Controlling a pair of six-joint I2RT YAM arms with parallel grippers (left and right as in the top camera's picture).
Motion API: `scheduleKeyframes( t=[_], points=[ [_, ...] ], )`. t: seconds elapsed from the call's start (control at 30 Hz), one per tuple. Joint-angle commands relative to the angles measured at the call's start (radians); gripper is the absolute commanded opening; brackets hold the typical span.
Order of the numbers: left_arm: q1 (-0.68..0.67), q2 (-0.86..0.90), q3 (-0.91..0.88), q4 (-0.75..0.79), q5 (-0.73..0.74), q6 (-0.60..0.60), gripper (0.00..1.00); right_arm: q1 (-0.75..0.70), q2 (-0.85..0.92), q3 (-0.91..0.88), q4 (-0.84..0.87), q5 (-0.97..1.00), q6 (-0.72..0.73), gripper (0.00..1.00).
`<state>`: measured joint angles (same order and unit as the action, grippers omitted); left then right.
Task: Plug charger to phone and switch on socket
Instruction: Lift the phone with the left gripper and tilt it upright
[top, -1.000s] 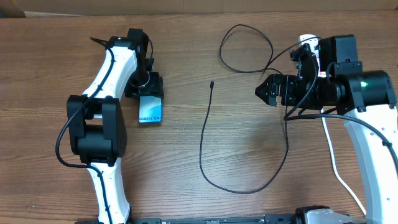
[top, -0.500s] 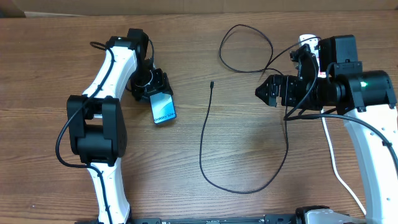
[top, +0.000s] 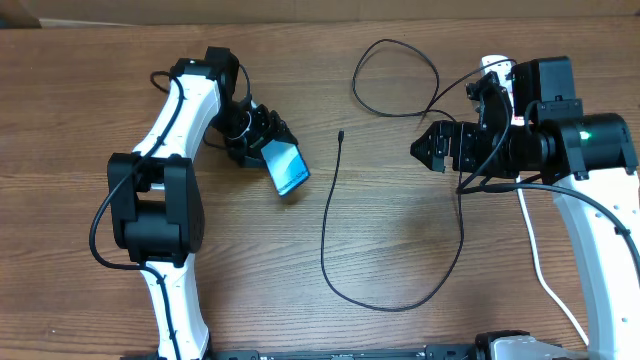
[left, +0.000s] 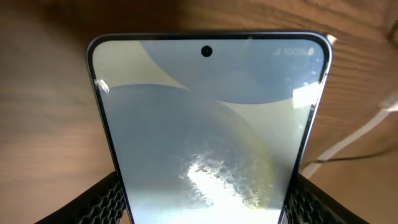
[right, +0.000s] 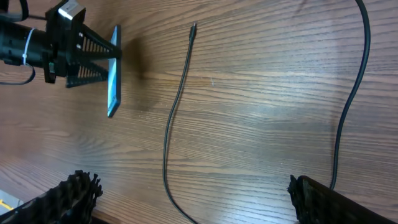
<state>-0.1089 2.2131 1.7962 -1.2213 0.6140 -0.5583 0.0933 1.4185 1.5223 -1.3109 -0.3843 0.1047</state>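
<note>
Between the jaws of the left gripper (left: 205, 202), the phone (left: 205, 124) presents a smooth, glossy glass face with bright reflections and a thin shiny edge frame. The fingers (left: 102, 199) on either side of it are matt black plastic with a honeycomb-mesh texture. Beneath the jaws of the right gripper (right: 199, 199), the table (right: 267, 81) is brown wood with visible grain and a low sheen, and the charger (right: 169, 137) has a smooth, matt black sheath that looks like rubber or plastic.
</note>
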Motion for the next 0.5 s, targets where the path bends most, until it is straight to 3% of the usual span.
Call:
scheduleKeyframes(
  t=[0.0, 0.47],
  points=[
    [0.005, 0.001, 0.035, -0.026, 0.211, -0.175, 0.04, 0.004, -0.002, 0.028, -0.001, 0.009, -0.001, 1.00],
    [0.004, 0.001, 0.035, -0.188, 0.589, -0.233, 0.04, 0.004, -0.002, 0.028, -0.001, 0.009, -0.001, 1.00]
  ],
)
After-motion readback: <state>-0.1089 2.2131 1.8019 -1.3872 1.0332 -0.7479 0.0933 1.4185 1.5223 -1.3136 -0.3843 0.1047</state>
